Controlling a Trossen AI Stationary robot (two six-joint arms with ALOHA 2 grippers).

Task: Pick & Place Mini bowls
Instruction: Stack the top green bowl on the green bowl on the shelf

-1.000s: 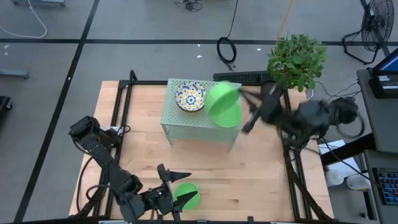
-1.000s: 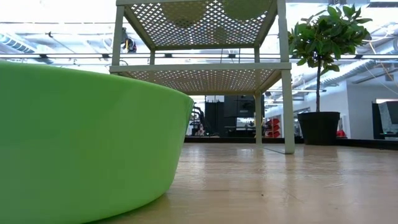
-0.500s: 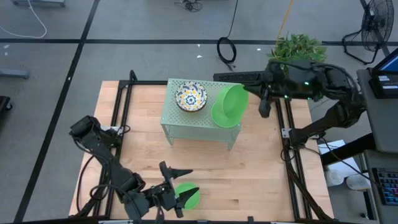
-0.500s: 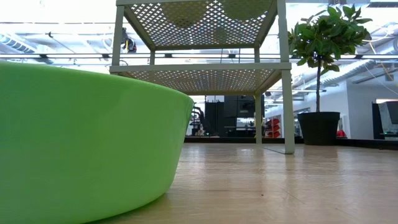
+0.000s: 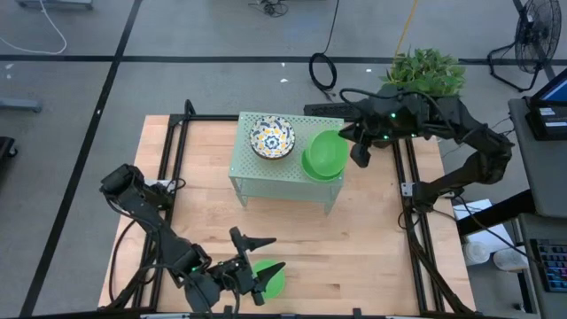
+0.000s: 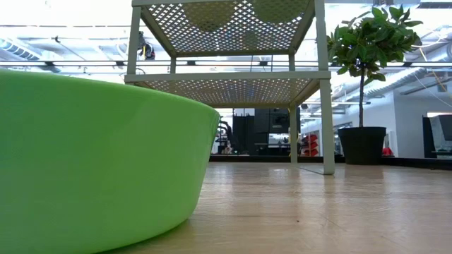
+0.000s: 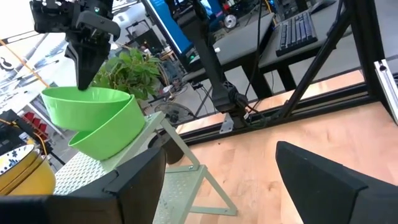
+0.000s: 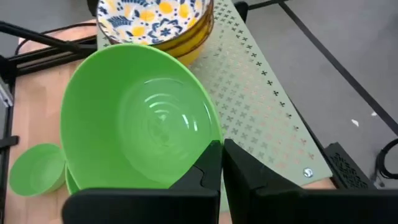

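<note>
The right gripper [image 8: 221,163] is clenched on the rim of a plain bright green bowl [image 5: 324,155], round and glossy, which is tilted with its mouth turned up and toward the gripper, above a second green bowl [image 7: 115,134] on top of the pale green perforated stand [image 5: 266,173]. On the same stand, just beside these two, sits a stack of floral bowls [image 5: 271,139], white with blue and yellow flowers; how many are stacked cannot be told. A third green bowl [image 5: 267,276] stands upright on the wooden table [image 5: 354,239] well apart from the stand, near the front edge, and the left gripper [image 5: 262,255] is over it with its fingers spread and holding nothing.
</note>
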